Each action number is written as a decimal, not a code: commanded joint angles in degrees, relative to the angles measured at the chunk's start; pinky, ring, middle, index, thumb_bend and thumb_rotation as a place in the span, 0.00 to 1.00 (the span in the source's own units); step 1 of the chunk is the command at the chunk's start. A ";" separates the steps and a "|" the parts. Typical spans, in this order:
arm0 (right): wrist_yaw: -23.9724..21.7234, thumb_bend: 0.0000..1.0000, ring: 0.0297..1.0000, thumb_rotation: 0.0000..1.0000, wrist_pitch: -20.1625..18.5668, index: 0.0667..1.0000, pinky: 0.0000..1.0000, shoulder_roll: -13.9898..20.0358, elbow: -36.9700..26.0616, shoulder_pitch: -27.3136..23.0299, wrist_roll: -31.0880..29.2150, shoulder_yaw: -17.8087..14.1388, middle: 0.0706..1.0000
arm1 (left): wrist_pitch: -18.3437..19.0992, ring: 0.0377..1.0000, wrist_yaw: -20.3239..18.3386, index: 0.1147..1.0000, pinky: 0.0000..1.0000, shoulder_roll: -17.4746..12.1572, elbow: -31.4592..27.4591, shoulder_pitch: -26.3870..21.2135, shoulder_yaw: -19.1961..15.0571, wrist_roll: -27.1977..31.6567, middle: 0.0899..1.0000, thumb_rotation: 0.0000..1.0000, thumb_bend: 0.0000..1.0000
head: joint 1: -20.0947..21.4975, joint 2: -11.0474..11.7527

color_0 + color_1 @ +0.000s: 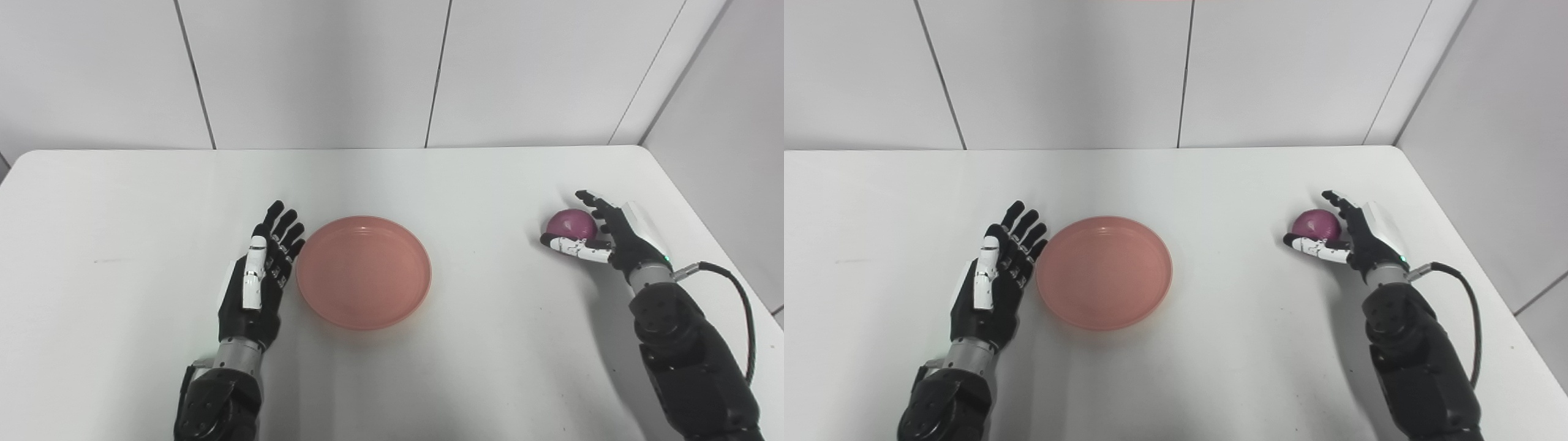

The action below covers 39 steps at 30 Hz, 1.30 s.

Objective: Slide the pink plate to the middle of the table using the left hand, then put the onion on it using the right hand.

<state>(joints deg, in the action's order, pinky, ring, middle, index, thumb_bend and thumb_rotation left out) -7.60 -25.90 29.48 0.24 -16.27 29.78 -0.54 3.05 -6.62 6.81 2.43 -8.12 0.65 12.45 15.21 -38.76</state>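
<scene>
Near the table's right edge, right hand (612,236) fingers seemingly cup the onion (571,224); left hand (260,278) fingers apart beside the pink plate (364,272).

Plate (364,272) mid-table (465,184); left hand (260,278) just beside its left rim. Onion (571,224) far right, against right hand (606,236).

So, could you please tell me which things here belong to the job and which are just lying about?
Belonging to the job:
- pink plate, near the table's middle
- onion, cupped by the right robot hand
- left robot hand, open beside the plate

Just lying about:
- nothing loose; only the white table and the cable on the right arm
</scene>
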 commanded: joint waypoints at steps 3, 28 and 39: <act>0.22 1.00 0.86 0.44 0.22 0.89 0.78 1.59 -0.46 -2.19 -0.61 -0.78 0.89 | 1.07 0.93 0.47 0.92 0.94 -0.10 0.44 0.87 -0.28 0.25 0.94 1.00 0.45 | -0.17 0.00; -2.43 1.00 0.80 0.32 -0.95 0.83 0.75 2.12 -0.73 -1.76 -0.50 -1.09 0.83 | 2.36 0.93 0.97 0.91 0.93 -0.05 -0.58 0.85 -0.33 0.06 0.94 1.00 0.45 | -0.37 -0.07; -11.89 1.00 0.77 0.30 -1.01 0.84 0.67 0.35 -1.16 -2.48 6.16 -3.74 0.81 | 2.46 0.94 0.69 0.92 0.94 -0.01 -0.63 0.98 -0.30 0.49 0.94 1.00 0.45 | -0.30 -0.17</act>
<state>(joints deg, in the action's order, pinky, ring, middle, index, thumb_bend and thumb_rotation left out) -17.46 -26.46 29.87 -0.02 -18.08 35.21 -3.55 3.70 -6.47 6.81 1.79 -7.92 0.64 12.43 14.94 -38.94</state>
